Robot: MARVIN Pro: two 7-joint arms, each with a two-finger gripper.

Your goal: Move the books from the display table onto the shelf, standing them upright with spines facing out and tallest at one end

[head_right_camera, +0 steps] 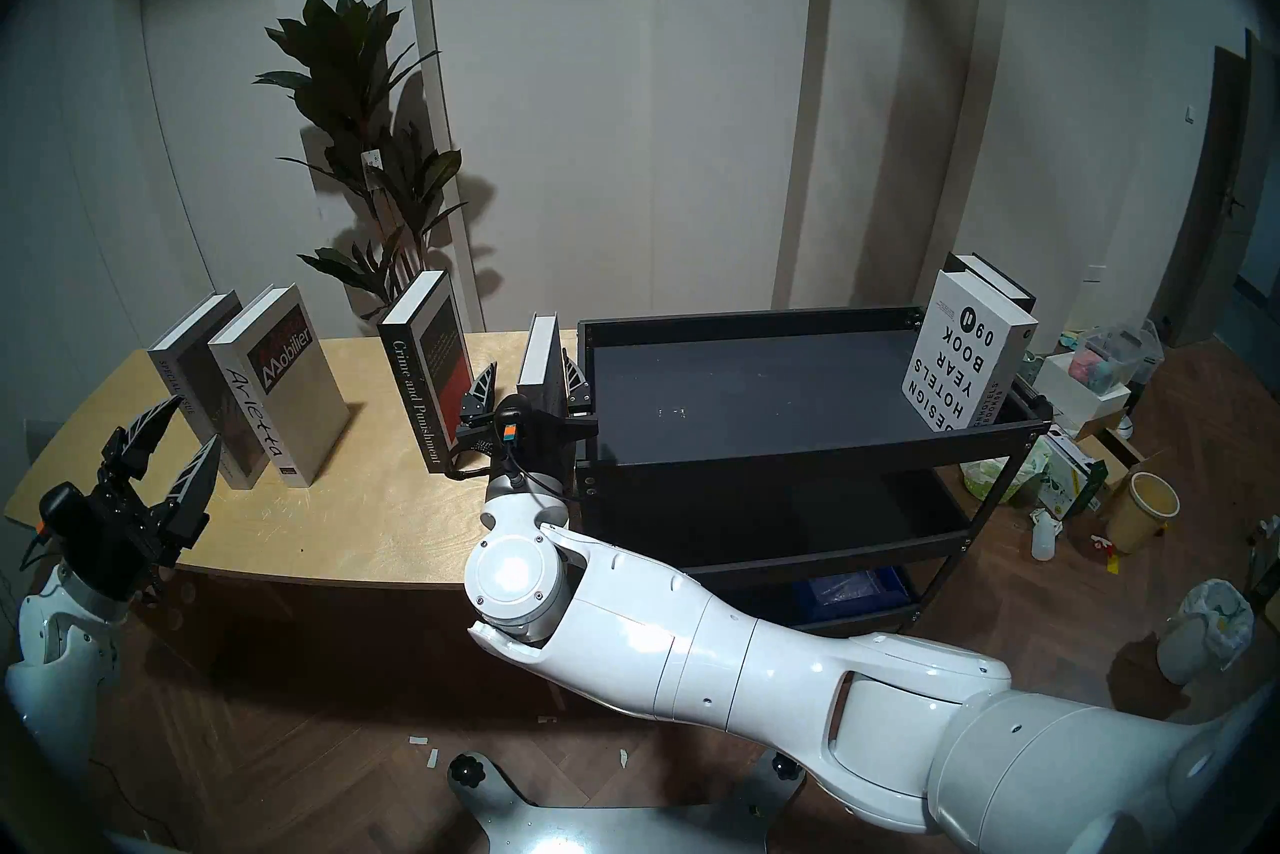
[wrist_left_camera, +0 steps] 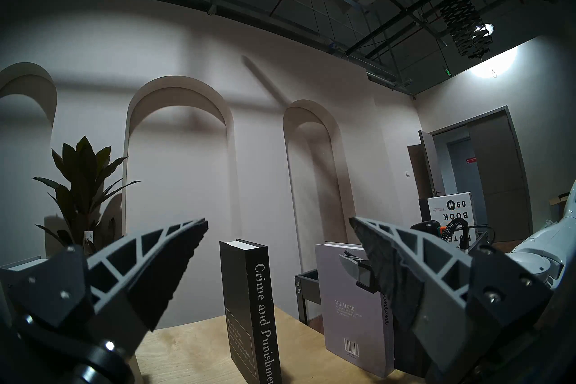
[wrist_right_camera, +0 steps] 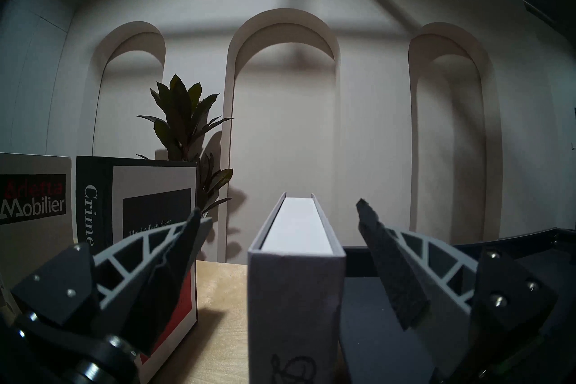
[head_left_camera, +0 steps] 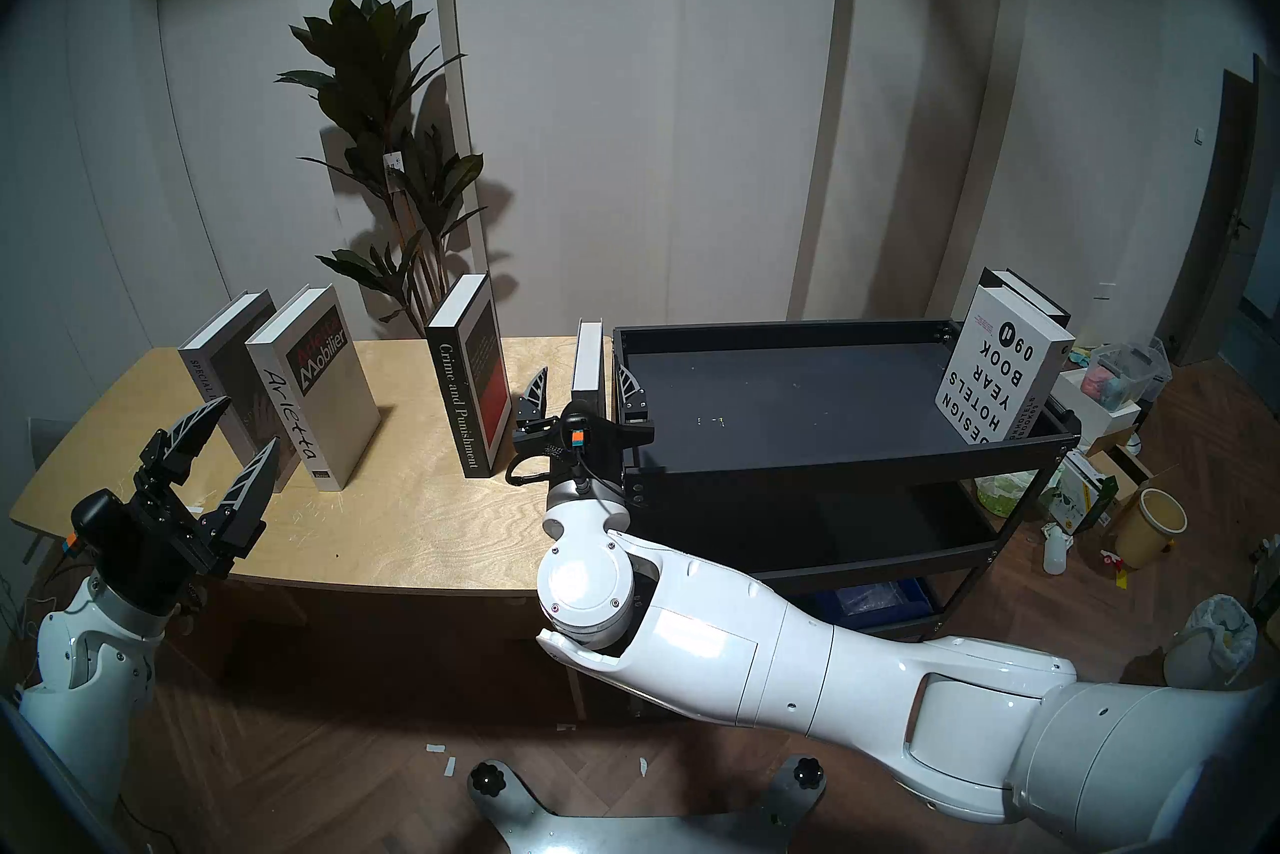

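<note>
The left gripper waits near the table's left edge, fingers wide apart, holding nothing. Farther in, the right gripper has a finger on each side of a grey book standing beside the shelf, not squeezing it. Two books lean at the shelf's far right.

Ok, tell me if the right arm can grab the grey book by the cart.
Probably yes: the right gripper is open, its fingers either side of the upright grey book, nothing else between them.
</note>
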